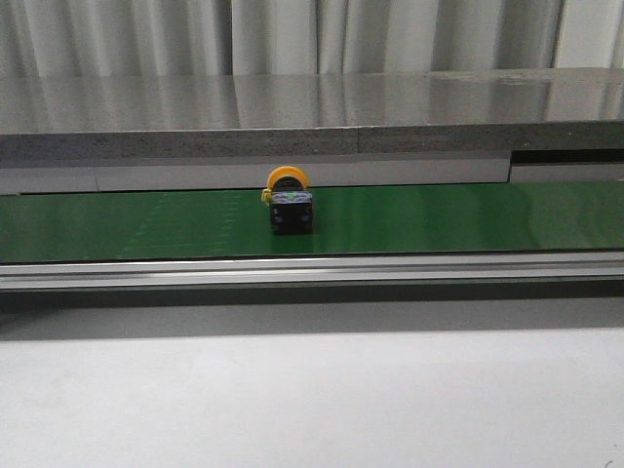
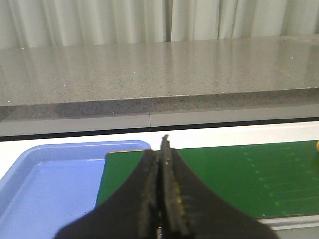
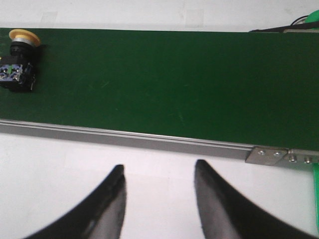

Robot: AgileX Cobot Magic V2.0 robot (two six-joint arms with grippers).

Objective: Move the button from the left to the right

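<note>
A long green conveyor belt [image 1: 439, 219] runs across the front view from side to side, edged along its near side by a silver metal rail [image 1: 312, 270]. In front of the rail lies a plain pale surface [image 1: 312, 400]. Behind the belt rises a grey speckled stone ledge [image 1: 292, 117], with white pleated curtains [image 1: 292, 34] hanging behind that.

The button [image 1: 290, 200] sits alone on the belt, a little left of the middle of the front view. It lies tipped over, with its round yellow-orange cap toward the back ledge and its black boxy body toward the near rail. Neither claw touches it.

In the left wrist view, the left claw [image 2: 162, 149] has its two dark fingers pressed flat together, with nothing between them. Just beyond it lie the left end of the belt and a light blue tray [image 2: 30, 164]. The part of the tray that shows holds nothing; its near portion is hidden behind the claw.

In the right wrist view, the right claw [image 3: 159, 172] stands with its two dark fingers spread wide apart and nothing between them. It hangs over the pale surface, on the near side of the rail. The button shows far off at the edge of this view, well apart from the claw. A bright green part [image 3: 314, 20] shows at the other edge, too little of it visible to identify.
</note>
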